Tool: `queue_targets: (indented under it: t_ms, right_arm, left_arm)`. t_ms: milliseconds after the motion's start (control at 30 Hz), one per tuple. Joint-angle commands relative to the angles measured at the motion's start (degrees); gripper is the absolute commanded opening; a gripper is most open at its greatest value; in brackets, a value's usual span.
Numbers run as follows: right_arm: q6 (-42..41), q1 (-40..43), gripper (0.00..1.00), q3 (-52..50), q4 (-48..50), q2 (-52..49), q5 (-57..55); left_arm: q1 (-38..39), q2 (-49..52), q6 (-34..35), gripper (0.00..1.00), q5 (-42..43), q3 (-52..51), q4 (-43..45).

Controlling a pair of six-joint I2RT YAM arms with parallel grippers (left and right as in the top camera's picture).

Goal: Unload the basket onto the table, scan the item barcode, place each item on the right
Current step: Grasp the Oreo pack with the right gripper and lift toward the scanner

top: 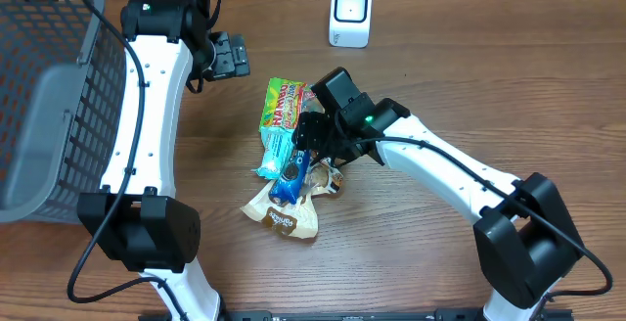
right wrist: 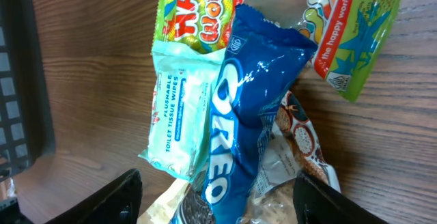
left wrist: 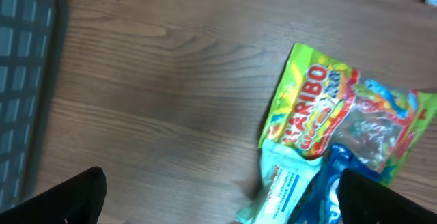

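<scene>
1. The grey basket (top: 59,96) sits at 9 o'clock on the table (top: 469,76); the snacks all lie outside it
2. The Oreo pack (right wrist: 252,94) lies in the middle, on top of the wipes pack (right wrist: 177,108) and a brown packet (right wrist: 300,135), with the Haribo bag (top: 282,104) at its 12 o'clock
3. The right gripper (right wrist: 218,200) is over the Oreo pack, fingers apart, one each side
4. The left gripper (left wrist: 218,207) is at 11 o'clock, fingers wide apart
5. The white scanner (top: 350,14) stands at 12 o'clock
</scene>
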State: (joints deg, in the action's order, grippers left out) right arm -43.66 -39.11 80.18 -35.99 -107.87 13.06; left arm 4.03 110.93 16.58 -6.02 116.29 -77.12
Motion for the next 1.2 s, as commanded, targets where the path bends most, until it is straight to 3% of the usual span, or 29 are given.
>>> queue_targets:
  t_ms: [0,100,267,667,733,900,1033,1167]
  right_arm:
    - [-1.8,-0.4,0.69,1.3,0.7,-2.5,-0.7]
    - [-2.4,-0.4,0.65,1.3,0.8,-3.4,-0.4]
    - [-4.6,-0.7,0.51,1.3,0.7,-3.7,-3.0]
    - [-4.6,-4.9,0.49,1.3,3.1,-6.7,-7.1]
    - [-4.6,-5.1,0.29,1.3,3.2,-7.4,-7.1]
    - [-4.5,-5.0,0.20,1.3,3.4,-7.4,-6.7]
    - [-4.1,-4.4,0.04,2.9,1.5,-6.4,-5.0]
    - [-4.2,-3.2,0.04,6.2,-3.4,-3.9,-3.4]
  left_arm:
    - [0.1,0.5,1.7,1.00,1.8,0.3,1.5]
    - [0.1,0.5,1.7,1.00,1.8,0.3,2.1]
    - [0.1,0.5,1.6,1.00,1.8,0.3,2.6]
    - [0.1,0.5,1.7,1.00,1.8,0.3,2.4]
    - [0.1,0.5,1.6,1.00,1.8,0.3,2.3]
    - [0.1,0.5,1.6,1.00,1.8,0.3,2.1]
    - [0.1,0.5,1.6,1.00,1.8,0.3,2.1]
    - [0.1,0.5,1.6,1.00,1.8,0.3,2.1]
